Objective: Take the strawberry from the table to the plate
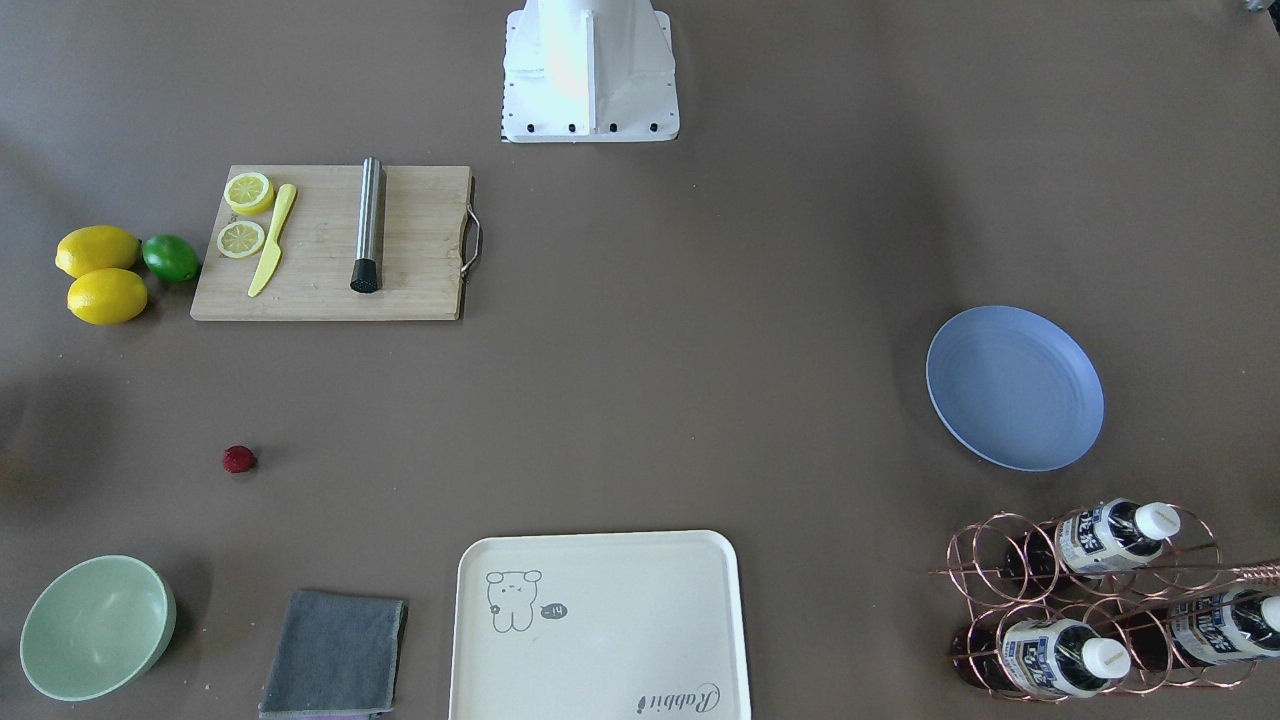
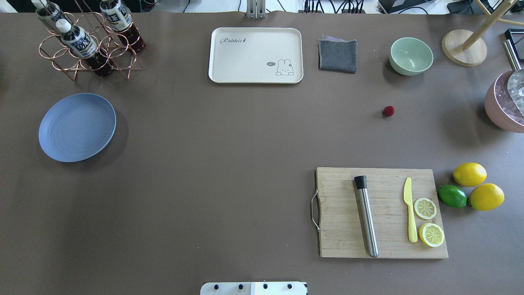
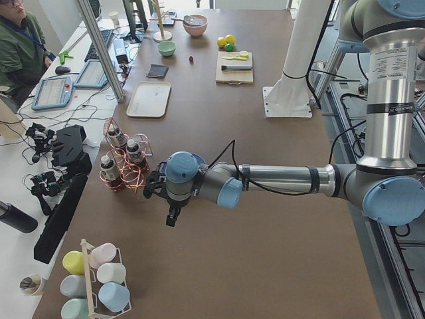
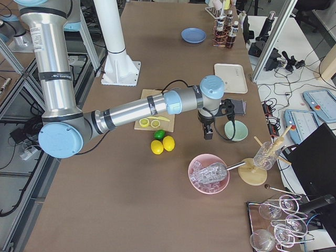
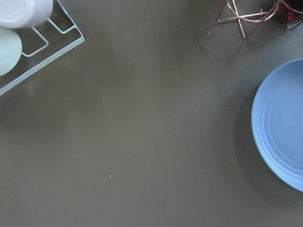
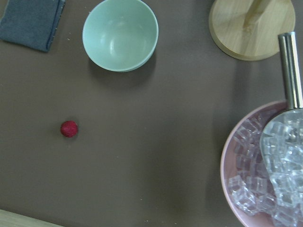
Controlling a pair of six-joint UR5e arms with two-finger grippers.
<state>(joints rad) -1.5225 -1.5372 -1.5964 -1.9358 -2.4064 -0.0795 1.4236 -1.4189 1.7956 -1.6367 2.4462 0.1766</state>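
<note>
Right tool [image 4: 208, 134] only turns up in the right side view. It hangs point-down a bit right of the frame's centre, over the bench [image 4: 131, 210] and close to the pale green bowl [image 4: 235, 130]. Can't tell from there whether its fingers are apart or together. Same story for the left tool [image 3: 171, 218]: it's only in the left side view, left of centre, pointing down near the copper bottle rack [image 3: 123, 159], so no call on its fingers either.

In the right wrist view the strawberry [image 6: 69, 128] sits on bare bench at middle left, on its own, with nothing touching it. The green bowl is up and to its right, a grey cloth [image 6: 31, 21] fills the upper left corner, and a pink bowl of ice [image 6: 265, 165] takes the lower right.

The left wrist view has the blue plate [image 5: 284, 127] at the right edge.

In the overhead view the strawberry is at upper right, between the green bowl and the cutting board [image 2: 348, 233], while the plate is over at far left, well apart from it. Two lemons [image 2: 469, 174] and a lime [image 2: 452, 196] lie just right of the board.
</note>
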